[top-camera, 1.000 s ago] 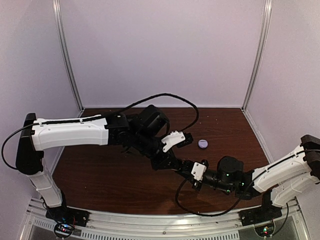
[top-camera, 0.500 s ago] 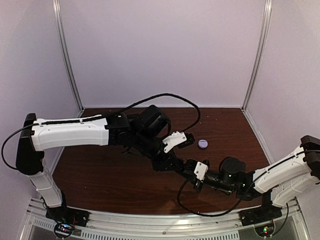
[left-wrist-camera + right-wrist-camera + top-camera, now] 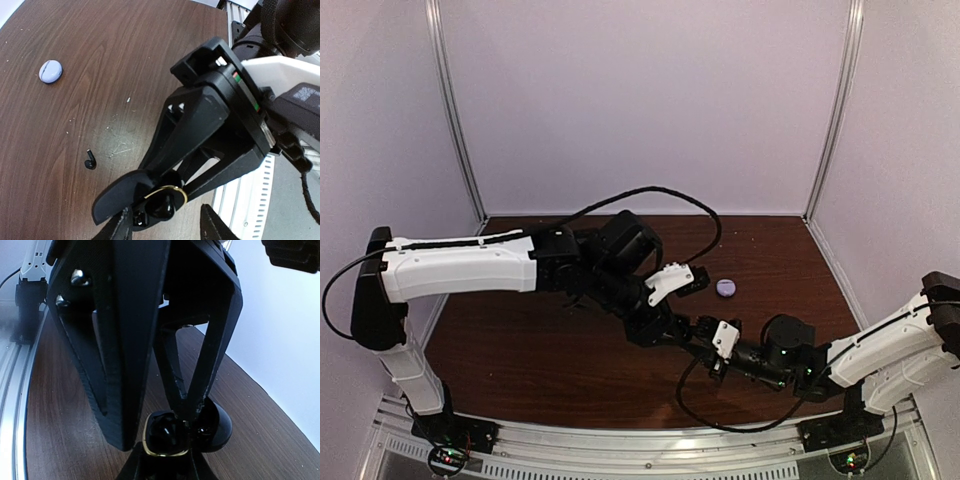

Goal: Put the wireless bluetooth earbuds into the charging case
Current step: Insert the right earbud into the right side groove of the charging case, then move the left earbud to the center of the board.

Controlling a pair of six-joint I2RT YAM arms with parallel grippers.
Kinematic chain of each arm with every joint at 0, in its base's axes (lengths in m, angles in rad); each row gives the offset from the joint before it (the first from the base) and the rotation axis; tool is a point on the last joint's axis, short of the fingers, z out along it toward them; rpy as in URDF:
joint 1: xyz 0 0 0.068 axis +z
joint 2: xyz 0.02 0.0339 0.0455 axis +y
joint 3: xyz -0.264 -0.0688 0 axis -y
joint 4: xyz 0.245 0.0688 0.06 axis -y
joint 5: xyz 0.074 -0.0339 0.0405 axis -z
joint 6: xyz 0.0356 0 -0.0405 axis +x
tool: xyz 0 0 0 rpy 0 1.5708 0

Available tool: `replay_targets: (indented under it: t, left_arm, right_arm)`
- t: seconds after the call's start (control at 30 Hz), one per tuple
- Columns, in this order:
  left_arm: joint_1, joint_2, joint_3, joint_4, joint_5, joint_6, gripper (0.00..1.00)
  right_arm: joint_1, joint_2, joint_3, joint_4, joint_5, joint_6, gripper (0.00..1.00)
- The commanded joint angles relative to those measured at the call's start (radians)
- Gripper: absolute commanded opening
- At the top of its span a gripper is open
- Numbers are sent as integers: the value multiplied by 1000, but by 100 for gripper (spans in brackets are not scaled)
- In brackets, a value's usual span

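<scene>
My right gripper (image 3: pixel 167 466) is shut on an open black charging case (image 3: pixel 167 437) with a gold rim, its lid (image 3: pixel 217 427) tipped back. In the left wrist view the case (image 3: pixel 172 192) holds a glossy black earbud (image 3: pixel 165 207) in its well. My left gripper (image 3: pixel 167 227) is open, a finger on each side of the case. Both grippers, left (image 3: pixel 670 327) and right (image 3: pixel 698 333), meet at the table's middle. A second black earbud (image 3: pixel 90 162) lies loose on the table. A closed lavender case (image 3: pixel 50 70) sits apart (image 3: pixel 725 287). The pale earbuds are out of view.
The brown table (image 3: pixel 540 340) is walled by pale panels at the back and sides. A black cable (image 3: pixel 650 192) loops over the left arm. A metal rail (image 3: pixel 640 450) runs along the near edge.
The right arm's wrist has barely moved while still holding the case. The left arm has hardly moved.
</scene>
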State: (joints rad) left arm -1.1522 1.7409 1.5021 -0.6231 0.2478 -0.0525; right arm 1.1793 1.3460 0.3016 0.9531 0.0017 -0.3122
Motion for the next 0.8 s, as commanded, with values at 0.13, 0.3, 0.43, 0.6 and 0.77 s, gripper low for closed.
replay_targets:
  t: [0.13, 0.3, 0.43, 0.6, 0.77]
  left_arm:
    - [0, -75, -20, 65, -43, 3, 49]
    - [0, -165, -105, 171, 26, 23, 52]
    - [0, -235, -172, 233, 10, 33, 52]
    - [2, -351, -290, 381, -26, 42, 56]
    - [11, -461, -471, 582, -105, 32, 79]
  right_arm:
    - [8, -46, -19, 114, -20, 26, 0]
    - [6, -62, -34, 124, -20, 45, 0]
    - [-4, -97, -54, 137, -38, 72, 0]
    - [-22, -144, -82, 152, -83, 106, 0]
    - [-40, -216, -114, 158, -136, 152, 0]
